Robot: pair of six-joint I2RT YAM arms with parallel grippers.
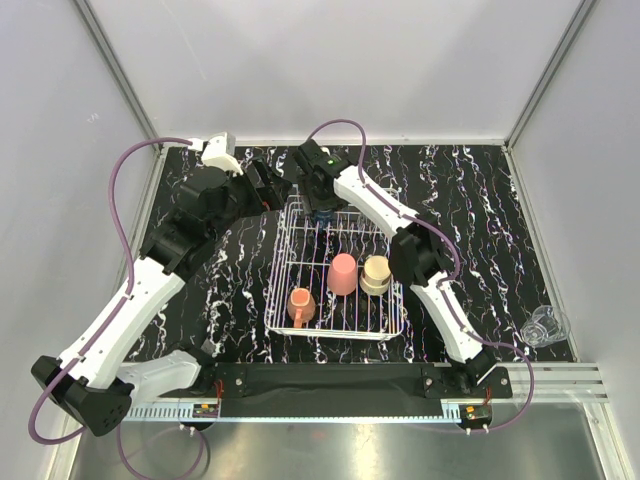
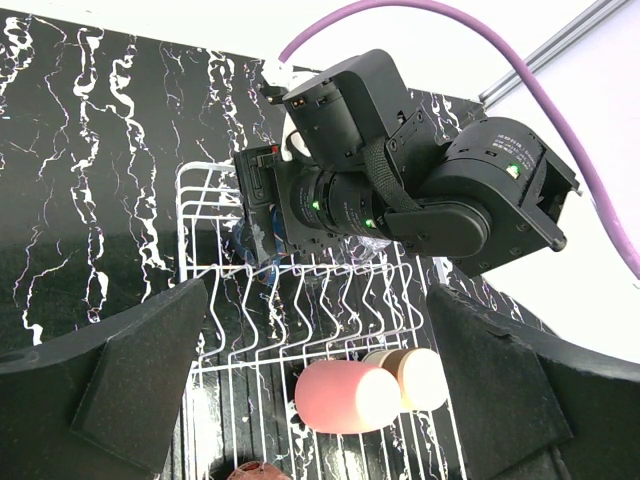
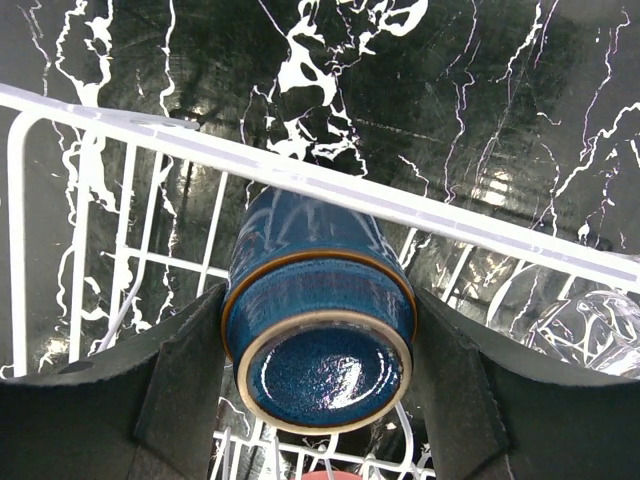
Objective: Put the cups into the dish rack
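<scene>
The white wire dish rack point(image 1: 335, 333) sits mid-table. Inside it stand a pink tumbler point(image 1: 343, 273), a cream cup point(image 1: 376, 274) and an orange handled mug point(image 1: 301, 303), all upside down. My right gripper point(image 1: 322, 203) is at the rack's far end, shut on the dark blue cup point(image 3: 318, 330), held bottom-up just inside the rack's rim bar point(image 3: 400, 200). A clear glass point(image 3: 590, 320) lies in the rack beside it. My left gripper point(image 2: 315, 300) is open and empty above the rack's far left corner point(image 1: 265, 190). Another clear glass point(image 1: 545, 324) stands on the table at the right.
The right arm's wrist point(image 2: 400, 190) fills the upper middle of the left wrist view, close to my left gripper. White walls enclose the black marbled table point(image 1: 480, 200). A metal rail point(image 1: 560, 380) runs along the near right edge.
</scene>
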